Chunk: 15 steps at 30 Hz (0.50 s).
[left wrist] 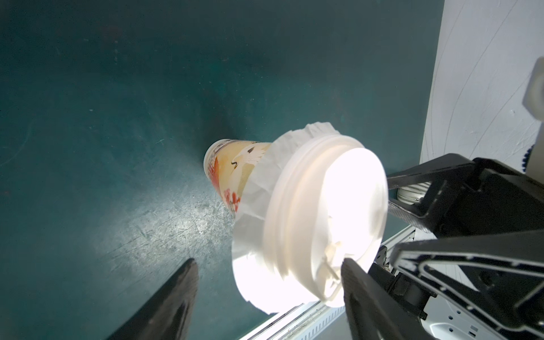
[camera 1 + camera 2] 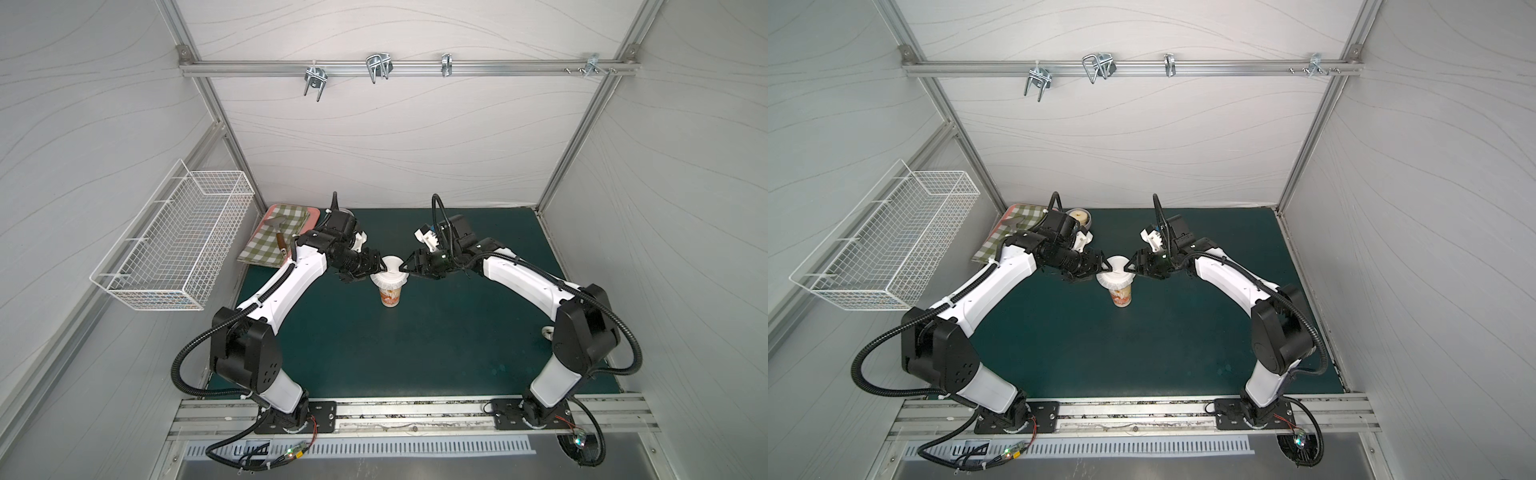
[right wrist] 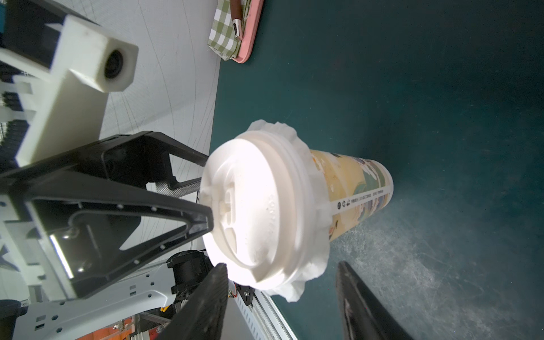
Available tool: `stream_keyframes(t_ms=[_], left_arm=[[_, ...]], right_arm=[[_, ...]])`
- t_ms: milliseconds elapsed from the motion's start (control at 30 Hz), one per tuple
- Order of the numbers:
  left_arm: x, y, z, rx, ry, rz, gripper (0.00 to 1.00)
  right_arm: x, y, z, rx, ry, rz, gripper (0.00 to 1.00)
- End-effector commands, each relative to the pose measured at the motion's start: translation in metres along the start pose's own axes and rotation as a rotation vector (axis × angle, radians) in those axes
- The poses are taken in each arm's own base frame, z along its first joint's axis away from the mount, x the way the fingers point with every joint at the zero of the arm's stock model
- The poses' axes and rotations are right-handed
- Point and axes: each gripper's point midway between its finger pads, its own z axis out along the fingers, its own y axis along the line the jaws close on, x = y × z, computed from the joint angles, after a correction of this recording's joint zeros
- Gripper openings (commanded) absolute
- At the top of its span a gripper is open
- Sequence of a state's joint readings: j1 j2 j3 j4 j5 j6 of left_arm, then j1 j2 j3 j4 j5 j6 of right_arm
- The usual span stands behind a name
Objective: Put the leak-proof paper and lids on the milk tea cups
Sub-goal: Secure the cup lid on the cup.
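Observation:
The milk tea cup [image 2: 391, 297] [image 2: 1122, 298] stands upright mid-mat, pale yellow with orange-red art [image 1: 235, 164] [image 3: 353, 182]. The leak-proof paper [image 2: 379, 280] [image 2: 1103, 281] covers its mouth, its crinkled edge hanging round the rim [image 1: 259, 188] [image 3: 309, 270]. A white domed lid [image 2: 392, 265] [image 2: 1116, 265] [image 1: 323, 212] [image 3: 259, 212] sits on the paper. My left gripper [image 2: 381, 267] [image 2: 1103, 266] [image 1: 269, 265] [image 3: 207, 188] is open at the lid's left edge, one fingertip against the rim. My right gripper [image 2: 406, 268] [image 2: 1129, 267] [image 3: 282, 266] [image 1: 389, 217] is open at the lid's right edge, nothing clamped.
A pink tray [image 2: 312, 219] [image 3: 250, 38] with a green-checked cloth [image 2: 270, 245] and a brown-handled tool [image 2: 281, 241] lies at the back left. A small bowl [image 2: 1079, 216] sits behind my left wrist. A wire basket [image 2: 174, 237] hangs on the left wall.

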<state>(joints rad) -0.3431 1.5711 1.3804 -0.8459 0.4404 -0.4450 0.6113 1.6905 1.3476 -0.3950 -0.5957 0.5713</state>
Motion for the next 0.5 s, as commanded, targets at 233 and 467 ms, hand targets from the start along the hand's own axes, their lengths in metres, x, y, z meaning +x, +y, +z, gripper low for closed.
stream_keyframes(t_ms=[233,467], left_arm=[[0.0022,-0.0030,-0.0052,0.011,-0.025,0.033,0.77],[-0.0013,-0.0049,-0.0058,0.012,-0.031,0.034,0.78]], right_arm=[[0.0027,0.0097,-0.0041,-0.004,0.001,-0.029,0.60],[0.0021,0.0054,-0.0017,0.011,0.001,-0.025,0.60]])
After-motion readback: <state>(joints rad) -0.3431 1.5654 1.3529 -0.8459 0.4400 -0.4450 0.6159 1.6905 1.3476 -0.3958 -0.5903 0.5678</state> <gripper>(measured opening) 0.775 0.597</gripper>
